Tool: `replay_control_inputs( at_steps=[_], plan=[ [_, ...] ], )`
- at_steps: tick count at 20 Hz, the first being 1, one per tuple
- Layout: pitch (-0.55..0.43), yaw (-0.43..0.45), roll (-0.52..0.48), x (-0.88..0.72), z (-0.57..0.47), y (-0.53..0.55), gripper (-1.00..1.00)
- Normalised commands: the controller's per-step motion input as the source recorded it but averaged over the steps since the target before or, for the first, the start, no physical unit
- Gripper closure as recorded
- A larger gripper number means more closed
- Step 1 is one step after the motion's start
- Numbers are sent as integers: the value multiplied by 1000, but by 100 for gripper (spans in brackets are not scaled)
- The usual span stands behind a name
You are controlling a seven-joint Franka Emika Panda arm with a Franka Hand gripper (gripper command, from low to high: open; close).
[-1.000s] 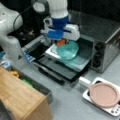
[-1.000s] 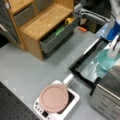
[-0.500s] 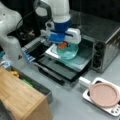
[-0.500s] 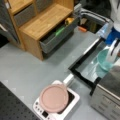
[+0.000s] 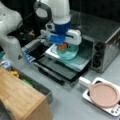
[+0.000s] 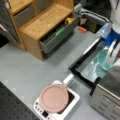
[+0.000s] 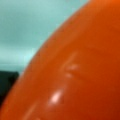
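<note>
Orange object (image 5: 63,46) sits at centre frame, clamped in the gripper (image 5: 64,45) just above the teal bowl (image 5: 68,52) on the oven tray (image 5: 75,62); since a second ago it has lowered slightly, nearing the bowl.

Orange object (image 7: 82,70) fills wrist view – blurred, shape unclear, cut by edges. Hand (image 5: 63,46) fingertips hidden behind it. Teal bowl (image 6: 106,60) partly covered – arm overlaps.

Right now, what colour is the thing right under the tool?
Orange; the object under the tool shows best in the wrist view.
</note>
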Motion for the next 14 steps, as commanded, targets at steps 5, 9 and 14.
replay_control_inputs(
  at_steps=[5, 9, 14],
  plan=[
    [104, -5, 61, 234, 70, -32, -100],
    [109, -11, 59, 232, 78, -35, -100],
    [110, -8, 56, 216, 81, -46, -100]
  ],
)
